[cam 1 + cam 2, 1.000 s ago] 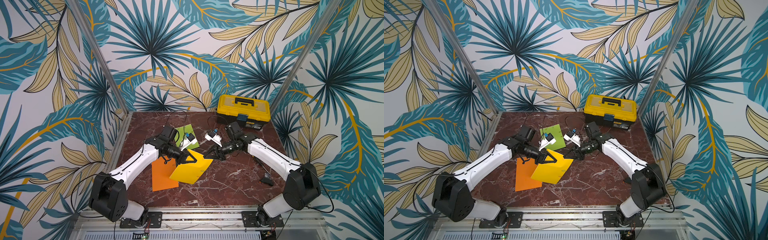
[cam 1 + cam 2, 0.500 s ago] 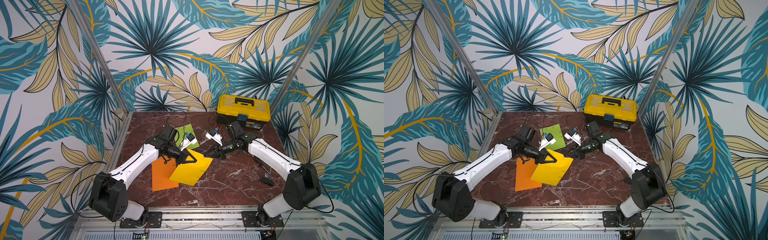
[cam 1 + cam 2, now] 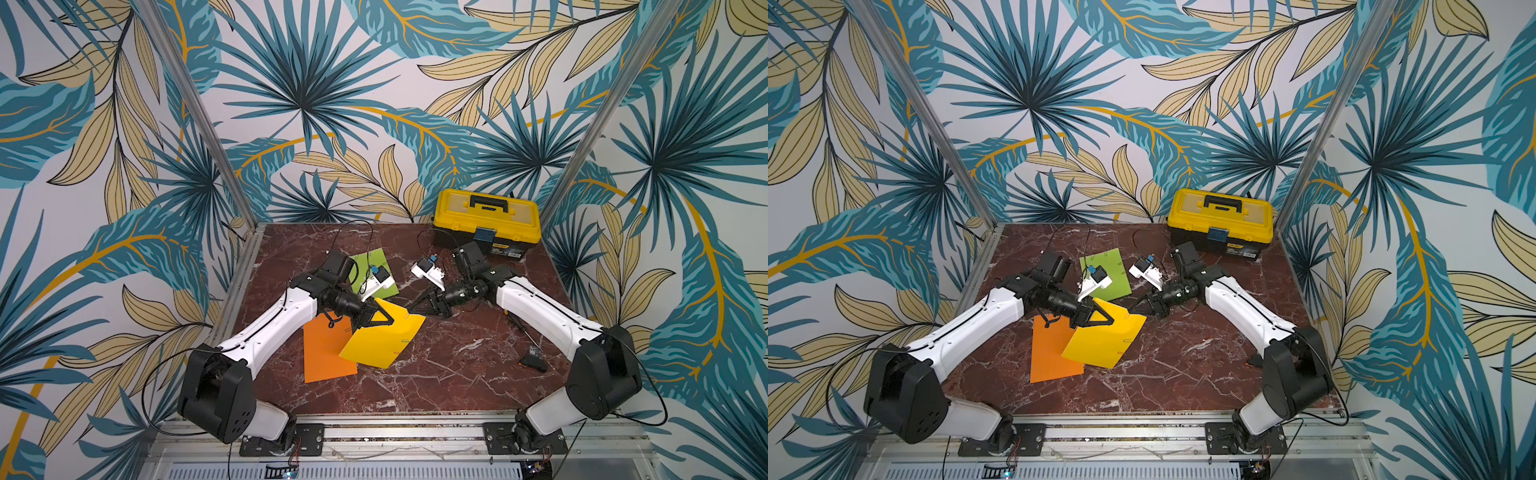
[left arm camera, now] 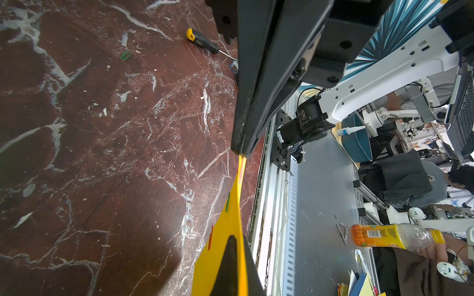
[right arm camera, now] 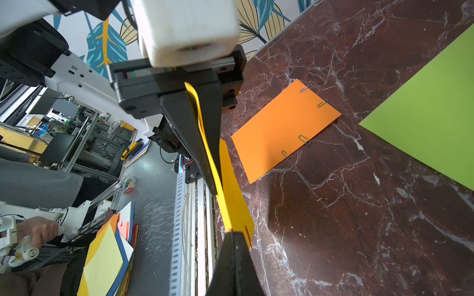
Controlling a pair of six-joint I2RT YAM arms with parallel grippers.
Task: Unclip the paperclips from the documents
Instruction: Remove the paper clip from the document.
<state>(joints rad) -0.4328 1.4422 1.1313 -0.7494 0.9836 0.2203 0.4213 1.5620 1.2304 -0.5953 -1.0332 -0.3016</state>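
Note:
The yellow document (image 3: 386, 340) (image 3: 1104, 340) is lifted at its far end, overlapping the orange document (image 3: 326, 353) (image 5: 282, 128). My left gripper (image 3: 374, 320) (image 4: 237, 246) is shut on one edge of it. My right gripper (image 3: 409, 307) (image 5: 232, 232) is shut on its opposite corner, right beside a red paperclip (image 5: 248, 237). Green (image 4: 227, 202) and orange (image 4: 210, 237) paperclips sit on the yellow edge. Several paperclips, one of them (image 5: 304, 139), line the orange sheet. The green document (image 3: 370, 270) (image 5: 431, 123) lies flat behind.
A yellow-and-black toolbox (image 3: 486, 220) (image 3: 1221, 220) stands at the back right. A screwdriver (image 4: 202, 43) and a small black part (image 3: 534, 363) lie on the marble at the right. A loose green paperclip (image 4: 126, 55) lies on the table.
The right arm has shifted very slightly at the yellow sheet's corner. The left arm and the sheets have stayed where they were.

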